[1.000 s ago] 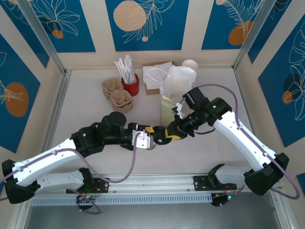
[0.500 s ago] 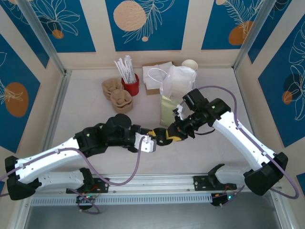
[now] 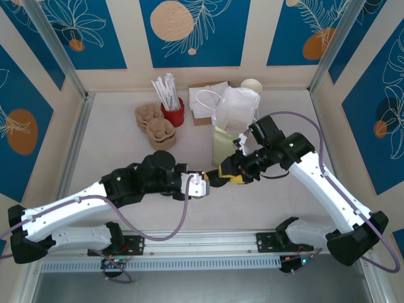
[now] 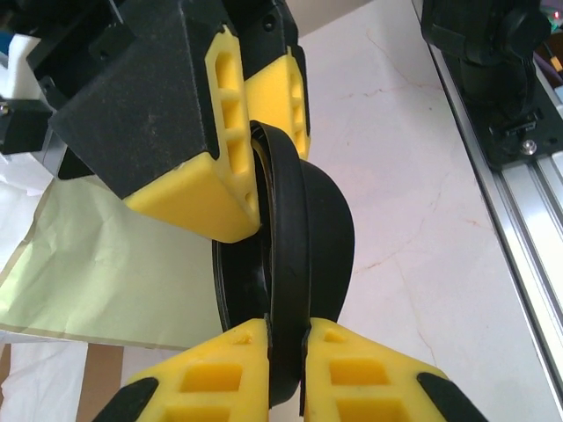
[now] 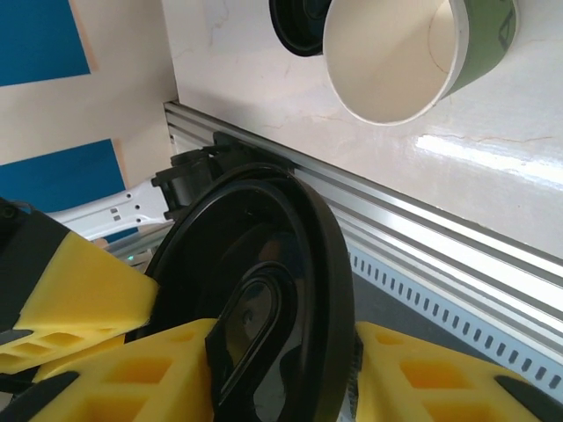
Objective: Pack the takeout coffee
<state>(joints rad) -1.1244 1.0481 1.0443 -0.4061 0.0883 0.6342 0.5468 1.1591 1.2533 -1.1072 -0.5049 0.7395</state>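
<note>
My left jaws pinch the black plastic lid [image 4: 295,264] by its rim while my right jaws bracket it, gripping or loose I cannot tell, likely a handover for capping the lidless olive paper coffee cup [image 5: 396,53] on the desk [image 5: 220,61].

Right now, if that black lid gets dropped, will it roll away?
Probably: the black lid is round and the left hand pinches it on edge, so it could roll. It looks thin and glossy, so likely light, slightly bendy and slippery.
</note>
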